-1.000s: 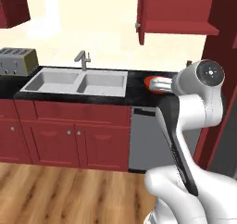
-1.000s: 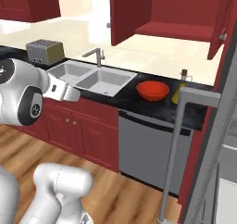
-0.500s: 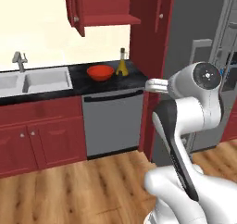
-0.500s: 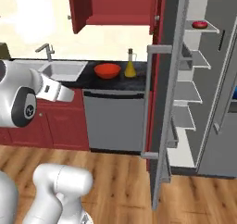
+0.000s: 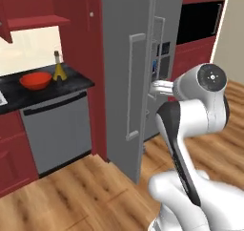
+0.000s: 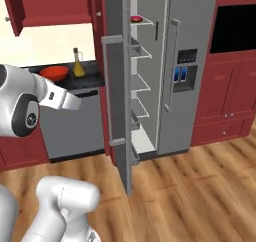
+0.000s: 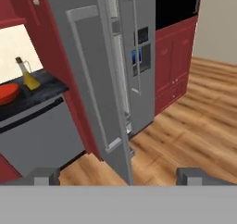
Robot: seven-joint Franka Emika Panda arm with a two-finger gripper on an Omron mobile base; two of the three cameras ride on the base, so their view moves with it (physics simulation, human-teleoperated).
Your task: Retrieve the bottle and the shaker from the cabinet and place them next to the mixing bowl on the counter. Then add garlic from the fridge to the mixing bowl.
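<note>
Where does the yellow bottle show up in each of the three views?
Left base view: bottle at left, on the counter.
Right base view: bottle upper left, beside the open fridge door.
Hand view: bottle at left edge.
Shared landmark: the mixing bowl, just left of it in all three.

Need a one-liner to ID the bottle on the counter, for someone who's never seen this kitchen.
Left of the open grey fridge runs a black counter above a steel dishwasher front. On it, right beside the red mixing bowl, stands the bottle. It is the tall one: yellow cone base, thin clear neck, brown stopper, where the bowl is low and round.
</note>
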